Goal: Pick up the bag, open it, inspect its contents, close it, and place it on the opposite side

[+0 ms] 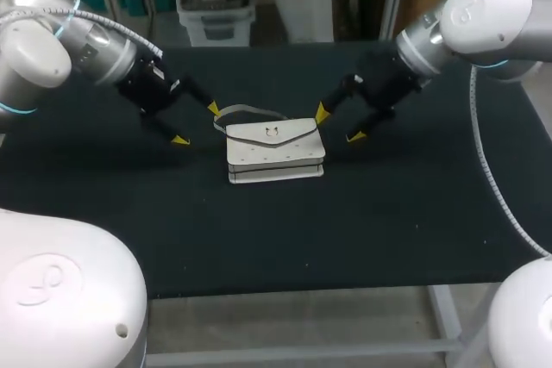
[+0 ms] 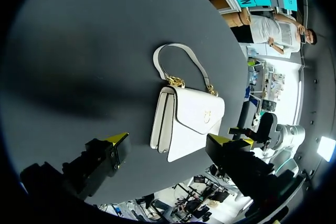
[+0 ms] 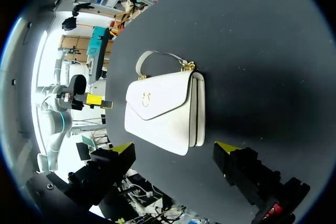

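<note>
Item: white bag (image 1: 276,151), one piece, lying flat near the middle of the black tabletop (image 1: 388,213), flap side up and flap closed, gold clasp (image 2: 206,114) on the flap. Its short carrying handle (image 1: 250,111) rests on the tabletop at the far side of the bag, joined by gold links

Left tool (image 1: 197,124): just beside the bag's left end, fingers apart, nothing between them. One yellow tip is close by the handle's left end; contact cannot be told

Right tool (image 1: 338,125): just beside the bag's right end, fingers apart, nothing held, and clear of the bag

Both wrist views: the bag lies ahead of the spread fingers, with open tabletop around it
</note>
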Motion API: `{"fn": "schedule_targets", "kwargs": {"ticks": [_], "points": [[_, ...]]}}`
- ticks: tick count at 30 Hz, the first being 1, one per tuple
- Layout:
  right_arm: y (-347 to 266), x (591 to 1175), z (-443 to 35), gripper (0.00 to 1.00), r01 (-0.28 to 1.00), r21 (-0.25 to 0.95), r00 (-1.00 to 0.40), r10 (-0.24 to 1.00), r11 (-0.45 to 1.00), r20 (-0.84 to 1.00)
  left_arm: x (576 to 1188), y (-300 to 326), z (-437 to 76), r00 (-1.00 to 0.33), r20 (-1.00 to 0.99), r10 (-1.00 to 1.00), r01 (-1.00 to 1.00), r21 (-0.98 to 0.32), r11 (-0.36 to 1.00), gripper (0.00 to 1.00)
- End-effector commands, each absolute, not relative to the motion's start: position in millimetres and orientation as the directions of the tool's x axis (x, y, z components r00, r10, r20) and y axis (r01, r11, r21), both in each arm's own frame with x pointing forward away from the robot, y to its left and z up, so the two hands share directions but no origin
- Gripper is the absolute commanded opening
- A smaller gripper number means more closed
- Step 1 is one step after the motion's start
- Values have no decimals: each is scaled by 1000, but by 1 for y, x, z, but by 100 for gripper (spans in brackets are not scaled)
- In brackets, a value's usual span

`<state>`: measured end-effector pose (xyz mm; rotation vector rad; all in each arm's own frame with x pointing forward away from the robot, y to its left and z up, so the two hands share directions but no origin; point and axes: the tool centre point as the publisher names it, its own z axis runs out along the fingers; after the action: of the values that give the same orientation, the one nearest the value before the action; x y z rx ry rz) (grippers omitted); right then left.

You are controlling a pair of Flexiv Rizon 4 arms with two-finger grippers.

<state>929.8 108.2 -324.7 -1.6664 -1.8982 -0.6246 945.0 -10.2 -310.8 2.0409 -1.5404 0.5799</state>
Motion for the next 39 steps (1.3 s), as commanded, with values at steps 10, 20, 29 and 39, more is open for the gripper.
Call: {"fn": "schedule_targets", "kwargs": {"ticks": [10, 20, 29, 39], "points": [[124, 923, -338, 91, 991, -10, -98, 765, 135, 637, 954, 8, -309, 263, 579, -772, -965, 167, -203, 100], [129, 929, -359, 83, 992, -29, -77, 752, 126, 655, 958, 15, -311, 270, 574, -773, -963, 173, -208, 100], [138, 938, -365, 56, 992, -6, -86, 732, 122, 676, 962, 19, -314, 271, 564, -781, -963, 172, -209, 100], [148, 948, -378, 47, 993, -16, -74, 718, 118, 692, 966, 25, -314, 272, 560, -783, -962, 173, -211, 100]]}}
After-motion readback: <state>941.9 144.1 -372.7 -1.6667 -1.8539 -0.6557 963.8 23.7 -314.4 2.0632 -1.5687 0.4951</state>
